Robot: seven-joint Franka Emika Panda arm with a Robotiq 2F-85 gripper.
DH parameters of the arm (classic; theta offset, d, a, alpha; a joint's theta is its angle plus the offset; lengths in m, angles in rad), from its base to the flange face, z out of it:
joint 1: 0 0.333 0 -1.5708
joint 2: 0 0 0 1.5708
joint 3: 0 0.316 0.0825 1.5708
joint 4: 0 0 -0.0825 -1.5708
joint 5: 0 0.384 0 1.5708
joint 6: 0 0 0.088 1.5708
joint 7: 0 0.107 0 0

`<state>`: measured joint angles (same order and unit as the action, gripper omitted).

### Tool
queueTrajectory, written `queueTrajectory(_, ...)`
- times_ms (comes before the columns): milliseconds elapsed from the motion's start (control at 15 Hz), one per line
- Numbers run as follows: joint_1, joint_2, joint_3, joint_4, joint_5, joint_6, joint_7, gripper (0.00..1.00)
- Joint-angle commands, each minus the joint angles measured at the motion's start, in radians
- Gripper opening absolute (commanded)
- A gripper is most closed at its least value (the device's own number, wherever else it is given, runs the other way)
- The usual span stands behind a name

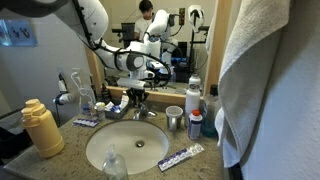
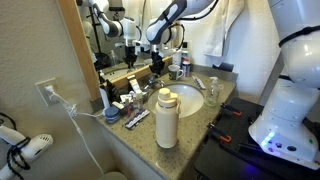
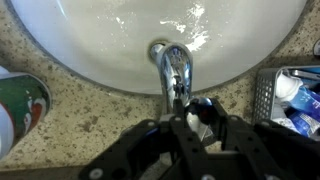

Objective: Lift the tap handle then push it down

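Wrist view: the tap's chrome spout sits at the rear rim of the white sink and points toward the basin. The gripper is at the spout's back end with its fingers drawn narrow, though whether they clamp the tap handle cannot be told. In both exterior views the gripper hangs over the tap on the speckled surface, with a yellow bottle and a mug standing apart on either side.

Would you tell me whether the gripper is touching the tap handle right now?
Cannot tell. In the wrist view the gripper overlaps the tap handle, at the back end of the spout, with no plain contact or gap; the exterior views are too distant.
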<state>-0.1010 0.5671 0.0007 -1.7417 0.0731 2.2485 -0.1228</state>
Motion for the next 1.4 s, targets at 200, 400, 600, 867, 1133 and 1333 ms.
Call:
queueTrajectory(200, 0.019, -0.027, 0.088, -0.049, 0.129, -0.050, 0.018, 0.07)
queueTrajectory(400, 0.011, -0.033, 0.095, -0.047, 0.143, -0.046, 0.001, 0.07)
queueTrajectory(600, 0.007, -0.038, 0.100, -0.043, 0.148, -0.047, -0.016, 0.07)
queueTrajectory(867, 0.007, -0.043, 0.107, -0.036, 0.153, -0.048, -0.043, 0.07)
queueTrajectory(1133, 0.008, -0.037, 0.106, -0.034, 0.148, -0.055, -0.058, 0.07)
queueTrajectory(1333, 0.007, -0.035, 0.108, -0.034, 0.149, -0.049, -0.065, 0.07)
